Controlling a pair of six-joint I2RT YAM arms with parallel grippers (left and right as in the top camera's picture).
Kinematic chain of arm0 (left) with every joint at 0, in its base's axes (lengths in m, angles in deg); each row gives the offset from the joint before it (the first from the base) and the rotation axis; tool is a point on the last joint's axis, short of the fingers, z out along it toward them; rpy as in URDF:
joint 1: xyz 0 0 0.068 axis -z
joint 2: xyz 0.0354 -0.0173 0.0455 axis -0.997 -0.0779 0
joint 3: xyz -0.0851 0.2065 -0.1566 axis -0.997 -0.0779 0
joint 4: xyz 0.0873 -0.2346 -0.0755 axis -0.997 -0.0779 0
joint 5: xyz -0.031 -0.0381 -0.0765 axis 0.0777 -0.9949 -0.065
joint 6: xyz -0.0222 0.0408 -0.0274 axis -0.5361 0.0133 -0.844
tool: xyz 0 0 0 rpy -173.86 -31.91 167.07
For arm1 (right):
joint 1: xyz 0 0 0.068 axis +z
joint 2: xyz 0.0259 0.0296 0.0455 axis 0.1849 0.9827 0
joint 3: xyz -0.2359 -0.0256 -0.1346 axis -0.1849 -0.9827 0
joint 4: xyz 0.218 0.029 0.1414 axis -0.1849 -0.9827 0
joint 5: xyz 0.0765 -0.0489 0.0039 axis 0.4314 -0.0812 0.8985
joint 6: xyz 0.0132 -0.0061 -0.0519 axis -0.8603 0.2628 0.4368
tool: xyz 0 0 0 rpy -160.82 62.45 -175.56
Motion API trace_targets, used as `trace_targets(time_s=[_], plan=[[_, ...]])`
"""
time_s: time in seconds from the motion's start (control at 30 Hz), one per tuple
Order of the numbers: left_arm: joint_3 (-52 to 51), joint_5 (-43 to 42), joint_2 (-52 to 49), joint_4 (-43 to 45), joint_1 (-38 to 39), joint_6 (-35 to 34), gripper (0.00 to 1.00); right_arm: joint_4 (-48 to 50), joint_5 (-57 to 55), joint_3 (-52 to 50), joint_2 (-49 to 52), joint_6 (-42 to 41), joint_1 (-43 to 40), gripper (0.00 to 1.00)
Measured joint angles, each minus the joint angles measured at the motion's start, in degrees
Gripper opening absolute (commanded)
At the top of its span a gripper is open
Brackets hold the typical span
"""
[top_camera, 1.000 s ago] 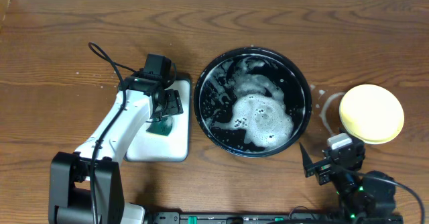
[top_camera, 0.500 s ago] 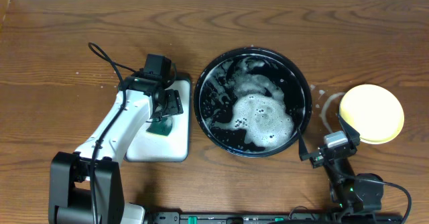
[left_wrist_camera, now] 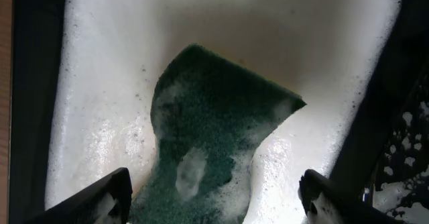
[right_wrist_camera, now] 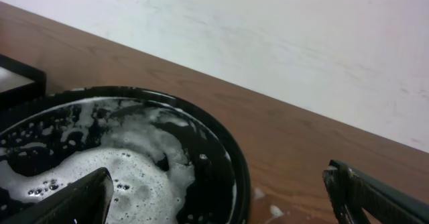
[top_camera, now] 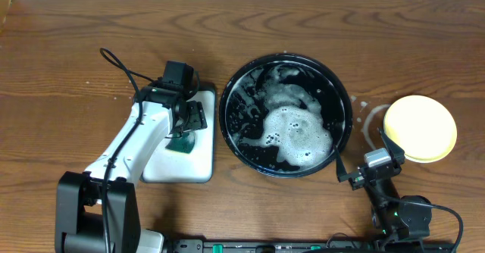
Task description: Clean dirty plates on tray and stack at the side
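- One wooden table (top_camera: 76, 56) carries the whole set-up. The left arm reaches over its left half, and the right arm sits at its near right edge.
- Tray (top_camera: 233, 105): the black round dish at the centre holds only soapy foam and water. No plate shows in it, though the thickest foam could hide something small.
- White rectangular tray (top_camera: 189, 170): this lies just left of the black tray and is wet with suds.
- Plates (top_camera: 420, 128): these are stacked on the table to the right of the tray and apart from its rim, with the pale yellow one on top. How many lie beneath it cannot be told from above.
- Sponge (left_wrist_camera: 214, 137): the green pad lies in the white rectangular tray, flecked with foam.
- Left gripper (left_wrist_camera: 214, 198): its jaws are spread wide to either side of the sponge and grip nothing. Whether a finger touches the pad cannot be told.
- Right gripper (right_wrist_camera: 216, 177): this is fully spread and empty. It is raised well above the table beside the tray's near right rim, between the tray and the plates, and touches neither.
- Step in hand, as a judgement: washing and stacking look complete or close to it.
- Next move: probably a check that no plate lies under the foam. If one does, the left jaws must close on the sponge first.
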Motion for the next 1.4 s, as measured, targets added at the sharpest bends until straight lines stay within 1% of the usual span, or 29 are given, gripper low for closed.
trace_targets(time_s=[0.47, 0.57, 0.67, 0.73, 0.83, 0.97, 1.1, 1.23, 1.4], plan=[[0.0, 0.0, 0.1, 0.0, 0.4, 0.0, 0.81, 0.0, 0.0, 0.0, 0.0, 0.0, 0.0, 0.99], [-0.2, 0.5, 1.5, 0.0, 2.2, 0.0, 0.81, 0.0, 0.0, 0.0, 0.0, 0.0, 0.0, 0.99], [-1.9, 3.1, 5.8, 0.7, 5.0, 0.0, 0.81, 0.0, 0.0, 0.0, 0.0, 0.0, 0.0, 0.99], [-4.2, 5.1, 10.7, 3.3, 6.6, 0.0, 0.81, 0.0, 0.0, 0.0, 0.0, 0.0, 0.0, 0.99], [-8.5, 7.0, 18.8, 10.8, 7.1, 0.0, 0.81, 0.0, 0.0, 0.0, 0.0, 0.0, 0.0, 0.99], [-17.0, 8.3, 33.7, 22.8, 6.5, 1.4, 0.81, 0.0, 0.0, 0.0, 0.0, 0.0, 0.0, 0.99], [-25.4, 9.1, 49.8, 29.2, 4.2, 2.8, 0.81, 0.0, 0.0, 0.0, 0.0, 0.0, 0.0, 0.99], [-32.1, 9.0, 63.5, 30.9, 0.2, 3.0, 0.81, 0.0, 0.0, 0.0, 0.0, 0.0, 0.0, 0.99], [-39.3, 8.7, 75.6, 30.8, -4.3, 3.2, 0.81, 0.0, 0.0, 0.0, 0.0, 0.0, 0.0, 0.99]])
